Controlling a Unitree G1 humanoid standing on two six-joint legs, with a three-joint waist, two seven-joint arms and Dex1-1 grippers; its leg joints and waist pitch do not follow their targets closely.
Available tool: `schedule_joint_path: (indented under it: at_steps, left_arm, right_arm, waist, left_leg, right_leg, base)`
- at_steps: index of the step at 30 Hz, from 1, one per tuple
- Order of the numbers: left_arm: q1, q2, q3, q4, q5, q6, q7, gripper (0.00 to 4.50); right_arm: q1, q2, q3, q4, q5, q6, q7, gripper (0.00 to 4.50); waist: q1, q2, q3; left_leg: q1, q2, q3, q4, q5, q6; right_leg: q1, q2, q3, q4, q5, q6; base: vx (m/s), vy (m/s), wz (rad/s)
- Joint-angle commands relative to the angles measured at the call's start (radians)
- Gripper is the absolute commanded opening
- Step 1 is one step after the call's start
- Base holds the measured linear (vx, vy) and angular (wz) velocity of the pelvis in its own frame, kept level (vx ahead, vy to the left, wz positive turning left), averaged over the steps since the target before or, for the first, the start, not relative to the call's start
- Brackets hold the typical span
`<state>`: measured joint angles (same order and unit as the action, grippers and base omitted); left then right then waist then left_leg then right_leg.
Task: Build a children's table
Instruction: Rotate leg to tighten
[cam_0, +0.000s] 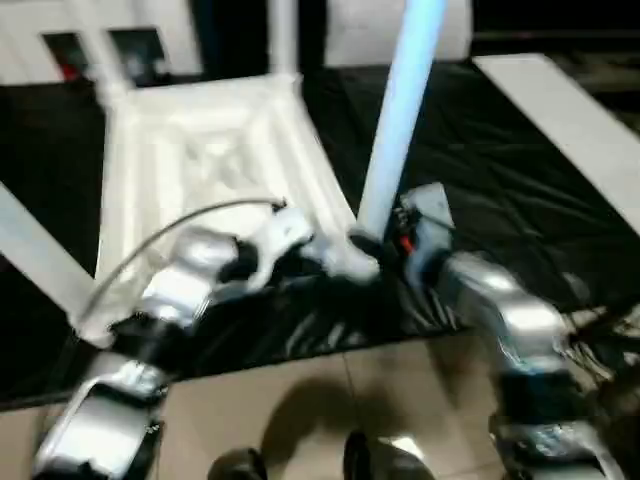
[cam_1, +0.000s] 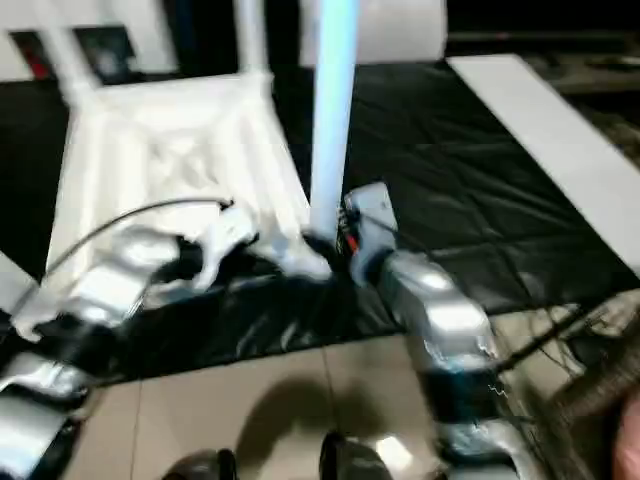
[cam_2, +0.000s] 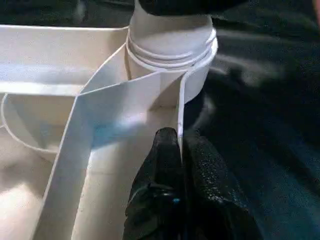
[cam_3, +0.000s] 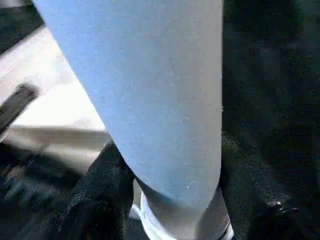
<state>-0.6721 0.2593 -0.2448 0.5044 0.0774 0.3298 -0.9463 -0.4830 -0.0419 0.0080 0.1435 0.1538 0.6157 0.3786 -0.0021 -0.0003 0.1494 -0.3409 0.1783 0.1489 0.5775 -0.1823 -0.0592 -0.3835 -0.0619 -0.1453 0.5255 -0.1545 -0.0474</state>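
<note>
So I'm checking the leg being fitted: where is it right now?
The leg stands upright in the tabletop's near right corner socket, between the right pincer's fingers.

Tabletop (cam_0: 200, 170): lies underside up on the sheet (cam_0: 480, 180), towards the robot's left, reaching from the near tiled floor (cam_0: 300, 400) edge back to the far side.
Near-right corner socket (cam_2: 172, 55): holds the standing leg (cam_0: 400, 110), which rises upright from it.
Far corners: two more legs (cam_0: 100, 50) (cam_0: 282, 35) stand upright there, left and right.
Left claw (cam_2: 181, 165): at the tabletop's near rim (cam_2: 150, 95), just beside the socket, its fingers pressed together on the rim wall.
Right claw (cam_3: 170, 195): on the right of the standing leg, low down near the socket, one finger on either side of it.
Flat board (cam_0: 570, 120): on the sheet at far right, well apart from the tabletop.
</note>
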Motion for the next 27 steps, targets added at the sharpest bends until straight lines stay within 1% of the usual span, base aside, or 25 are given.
schedule_joint_path:
  at_steps: [1,2,3,4,5,6,7,8,9,10,11,12,13,15,16,17,18,19,20,21,22,23,24,25,27]
  left_arm:
    - [-0.036,-0.100,-0.019,0.014,-0.014,0.010,0.098,0.00]
    - [-0.036,-0.100,-0.019,0.014,-0.014,0.010,0.098,0.00]
    - [-0.046,-0.113,-0.011,0.025,-0.007,0.017,0.127,0.00]
    - [-0.049,-0.115,-0.010,0.027,-0.006,0.019,0.131,0.00]
    - [-0.057,-0.123,-0.006,0.035,0.000,0.024,0.149,0.00]
    - [-0.058,-0.124,-0.005,0.036,0.000,0.024,0.151,0.00]
    - [-0.055,-0.118,-0.008,0.033,0.002,0.018,0.139,0.00]
    - [-0.053,-0.114,-0.010,0.031,0.004,0.014,0.132,0.00]
    - [-0.048,-0.107,-0.012,0.026,0.004,0.014,0.122,0.00]
    - [-0.042,-0.102,-0.013,0.019,0.003,0.017,0.115,0.00]
    - [-0.042,-0.102,-0.013,0.019,0.003,0.017,0.115,0.00]
    - [-0.026,-0.080,-0.022,0.002,0.004,0.010,0.083,0.00]
    - [-0.014,-0.060,-0.031,-0.011,0.004,0.000,0.056,0.00]
    - [-0.007,-0.048,-0.035,-0.018,0.003,-0.003,0.040,0.00]
    - [-0.002,-0.034,-0.038,-0.022,0.003,-0.009,0.021,0.00]
    - [0.004,-0.019,-0.044,-0.026,0.003,-0.025,0.001,0.00]
    - [0.012,-0.001,-0.048,-0.032,0.002,-0.031,-0.024,0.00]
    - [0.015,0.008,-0.051,-0.034,0.002,-0.037,-0.037,0.00]
    - [0.022,0.029,-0.059,-0.037,0.001,-0.061,-0.070,0.00]
    - [0.026,0.043,-0.063,-0.039,0.000,-0.071,-0.090,0.00]
    - [0.040,0.081,-0.081,-0.048,-0.004,-0.128,-0.159,0.00]
    - [0.046,0.095,-0.088,-0.053,-0.005,-0.147,-0.185,0.00]
    - [0.051,0.114,-0.099,-0.056,-0.004,-0.181,-0.219,0.00]
    - [0.053,0.118,-0.102,-0.056,-0.003,-0.189,-0.226,0.00]
    - [0.058,0.138,-0.113,-0.059,-0.003,-0.222,-0.258,0.00]
  right_arm:
    - [-0.029,0.119,0.120,0.047,0.042,0.012,0.006,2.07]
    - [-0.029,0.119,0.120,0.047,0.042,0.012,0.006,2.07]
    - [-0.041,0.144,0.115,0.063,0.028,-0.005,-0.021,2.07]
    - [-0.043,0.149,0.115,0.067,0.024,-0.011,-0.026,2.42]
    - [-0.049,0.170,0.113,0.081,0.003,-0.041,-0.053,2.62]
    - [-0.048,0.172,0.113,0.083,0.000,-0.046,-0.056,2.76]
    - [-0.041,0.170,0.111,0.080,-0.011,-0.068,-0.060,2.75]
    - [-0.037,0.168,0.109,0.079,-0.014,-0.078,-0.061,2.75]
    - [-0.030,0.159,0.109,0.071,-0.017,-0.091,-0.055,2.93]
    - [-0.024,0.151,0.109,0.064,-0.018,-0.103,-0.051,3.22]
    - [-0.024,0.151,0.109,0.064,-0.018,-0.103,-0.051,3.22]
    - [0.004,0.116,0.102,0.023,-0.005,-0.135,-0.007,3.30]
    - [0.030,0.084,0.097,-0.014,0.004,-0.161,0.036,3.43]
    - [0.046,0.060,0.095,-0.035,0.009,-0.168,0.065,3.60]
    - [0.061,0.033,0.092,-0.055,0.016,-0.176,0.100,3.70]
    - [0.075,0.004,0.089,-0.074,0.021,-0.181,0.132,3.75]
    - [0.089,-0.034,0.083,-0.092,0.027,-0.190,0.174,3.81]
    - [0.095,-0.053,0.081,-0.101,0.031,-0.194,0.195,3.91]
    - [0.105,-0.091,0.077,-0.117,0.040,-0.198,0.239,4.05]
    - [0.111,-0.115,0.074,-0.126,0.048,-0.200,0.268,4.05]
    - [0.124,-0.176,0.067,-0.146,0.072,-0.197,0.349,4.20]
    - [0.128,-0.198,0.065,-0.151,0.079,-0.199,0.380,4.26]
    - [0.131,-0.230,0.065,-0.156,0.087,-0.198,0.423,4.26]
    - [0.132,-0.237,0.066,-0.157,0.089,-0.198,0.432,4.39]
    - [0.135,-0.267,0.068,-0.162,0.097,-0.200,0.477,4.39]
  waist:
    - [-0.010,0.018,-0.065]
    - [-0.012,0.017,-0.064]
    - [-0.015,0.012,-0.066]
    - [-0.018,0.009,-0.065]
    - [-0.018,0.006,-0.066]
    - [-0.018,0.008,-0.064]
    - [-0.018,0.011,-0.066]
    - [-0.017,0.012,-0.067]
    - [-0.015,0.016,-0.070]
    - [-0.014,0.015,-0.072]
    - [-0.013,0.014,-0.073]
    - [-0.011,0.013,-0.075]
    - [-0.005,0.011,-0.080]
    - [0.004,0.010,-0.089]
    - [0.007,0.004,-0.092]
    - [0.008,-0.002,-0.093]
    - [0.010,-0.007,-0.097]
    - [0.019,-0.005,-0.101]
    - [0.024,-0.003,-0.101]
    - [0.026,-0.004,-0.100]
    - [0.028,-0.007,-0.096]
    - [0.032,-0.005,-0.100]
    - [0.032,-0.006,-0.099]
    - [0.037,-0.003,-0.098]
    - [0.042,-0.002,-0.094]
  left_leg:
    - [0.022,0.063,-0.040,-0.077,-0.473,0.011]
    - [0.021,0.066,-0.043,-0.080,-0.497,0.009]
    - [0.025,0.062,-0.042,-0.080,-0.524,0.002]
    - [0.032,0.049,-0.037,-0.072,-0.515,0.001]
    - [0.033,0.043,-0.034,-0.066,-0.496,0.004]
    - [0.029,0.037,-0.033,-0.061,-0.458,0.008]
    - [0.022,0.039,-0.034,-0.062,-0.440,0.013]
    - [0.021,0.042,-0.035,-0.064,-0.438,0.014]
    - [0.021,0.046,-0.036,-0.067,-0.435,0.015]
    - [0.015,0.050,-0.038,-0.071,-0.426,0.015]
    - [0.012,0.051,-0.037,-0.072,-0.418,0.016]
    - [0.007,0.051,-0.036,-0.073,-0.394,0.021]
    - [0.001,0.052,-0.032,-0.072,-0.347,0.030]
    - [-0.004,0.056,-0.027,-0.070,-0.270,0.046]
    - [-0.014,0.059,-0.023,-0.069,-0.180,0.079]
    - [-0.014,0.052,-0.017,-0.064,-0.169,0.093]
    - [-0.019,0.045,-0.014,-0.059,-0.154,0.100]
    - [-0.026,0.043,-0.011,-0.057,-0.106,0.122]
    - [-0.023,0.043,-0.008,-0.054,-0.089,0.134]
    - [-0.031,0.041,-0.009,-0.052,-0.061,0.151]
    - [-0.030,0.041,-0.006,-0.050,-0.057,0.161]
    - [-0.031,0.041,-0.007,-0.049,-0.056,0.169]
    - [-0.031,0.043,-0.006,-0.049,-0.052,0.170]
    - [-0.030,0.047,-0.006,-0.049,-0.050,0.171]
    - [-0.024,0.049,-0.005,-0.052,-0.073,0.152]
  right_leg:
    - [0.045,-0.098,0.027,-0.091,-0.556,-0.021]
    - [0.047,-0.099,0.026,-0.087,-0.549,-0.018]
    - [0.045,-0.102,0.026,-0.089,-0.560,-0.014]
    - [0.038,-0.110,0.023,-0.100,-0.606,-0.007]
    - [0.037,-0.115,0.022,-0.106,-0.632,-0.002]
    - [0.038,-0.120,0.017,-0.115,-0.665,0.009]
    - [0.043,-0.119,0.016,-0.113,-0.661,0.018]
    - [0.044,-0.120,0.017,-0.111,-0.650,0.018]
    - [0.043,-0.119,0.020,-0.104,-0.610,0.007]
    - [0.045,-0.121,0.024,-0.095,-0.566,-0.009]
    - [0.046,-0.122,0.028,-0.091,-0.546,-0.019]
    - [0.047,-0.124,0.034,-0.083,-0.510,-0.038]
    - [0.050,-0.126,0.044,-0.075,-0.458,-0.058]
    - [0.051,-0.127,0.055,-0.059,-0.359,-0.090]
    - [0.053,-0.116,0.061,-0.037,-0.242,-0.142]
    - [0.048,-0.115,0.067,-0.034,-0.244,-0.160]
    - [0.051,-0.116,0.071,-0.029,-0.239,-0.166]
    - [0.056,-0.116,0.073,-0.022,-0.213,-0.169]
    - [0.052,-0.117,0.074,-0.024,-0.203,-0.170]
    - [0.055,-0.114,0.073,-0.018,-0.180,-0.175]
    - [0.050,-0.111,0.074,-0.018,-0.178,-0.173]
    - [0.055,-0.111,0.072,-0.017,-0.189,-0.163]
    - [0.052,-0.110,0.072,-0.016,-0.191,-0.160]
    - [0.050,-0.108,0.071,-0.018,-0.207,-0.154]
    - [0.045,-0.106,0.070,-0.025,-0.261,-0.145]
  base:
    - [0.000,0.000,0.00]
    - [0.000,0.000,0.00]
    - [0.000,0.000,0.00]
    - [0.000,0.000,0.00]
    - [0.000,0.000,0.00]
    - [0.000,0.000,0.00]
    - [0.000,0.000,0.00]
    - [0.000,0.000,0.00]
    - [0.000,0.000,0.00]
    - [0.000,0.000,0.00]
    - [0.000,0.000,0.00]
    - [0.000,0.000,0.00]
    - [0.000,0.000,0.00]
    - [0.000,0.000,0.00]
    - [0.058,-0.019,0.04]
    - [0.058,-0.019,0.04]
    - [0.053,-0.033,-0.01]
    - [0.000,0.000,0.00]
    - [0.000,0.000,0.00]
    - [0.000,0.000,0.00]
    - [0.000,0.000,0.00]
    - [0.000,0.000,0.00]
    - [0.000,0.000,0.00]
    - [0.000,0.000,0.00]
    - [0.000,0.000,0.00]
